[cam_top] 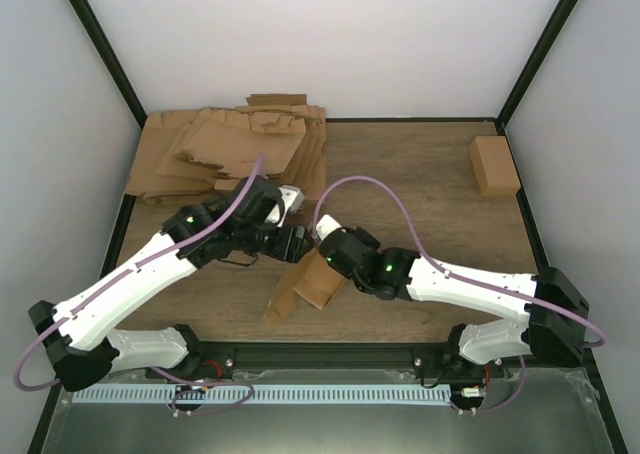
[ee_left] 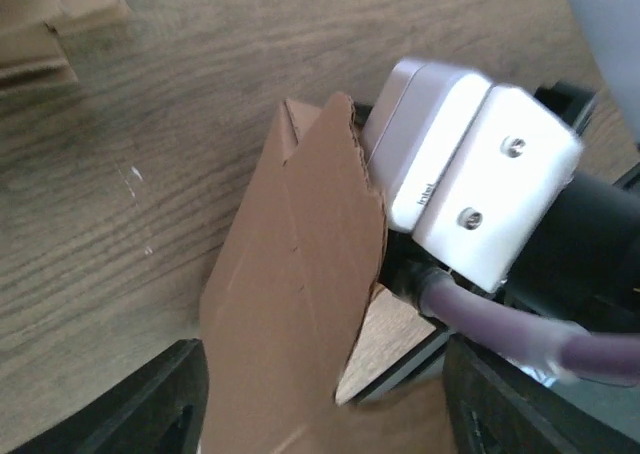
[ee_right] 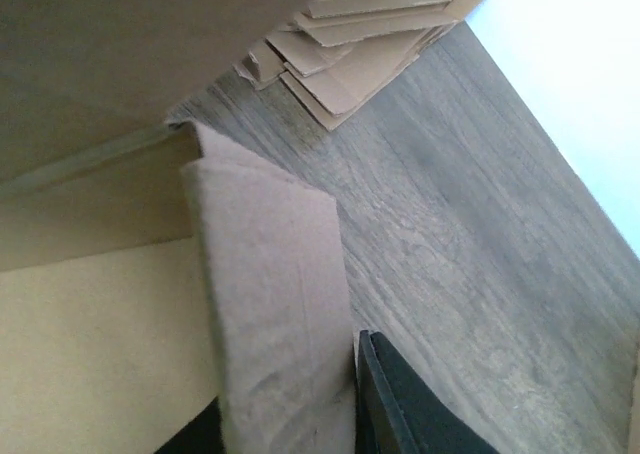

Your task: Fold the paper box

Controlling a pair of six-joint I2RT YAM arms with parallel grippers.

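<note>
Robot lab cell: white walls (cam_top: 320, 34), black frame posts (cam_top: 105, 49), wood-grain table (cam_top: 430, 199), left arm (cam_top: 130, 284), right arm (cam_top: 480, 286)

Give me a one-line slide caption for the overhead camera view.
Left gripper and right gripper meet at a half-folded paper box, heap of flat cardboard sheets behind.

Matt brown cardboard: paper box (cam_top: 318, 282); matt grained wood: table (cam_top: 420, 179).

Wood-grain tabletop (cam_top: 430, 214) beneath the right gripper (cam_top: 315, 246), plain white walls (cam_top: 320, 44) beyond and beside it, black corner posts (cam_top: 105, 49), apparently soft even light.
</note>
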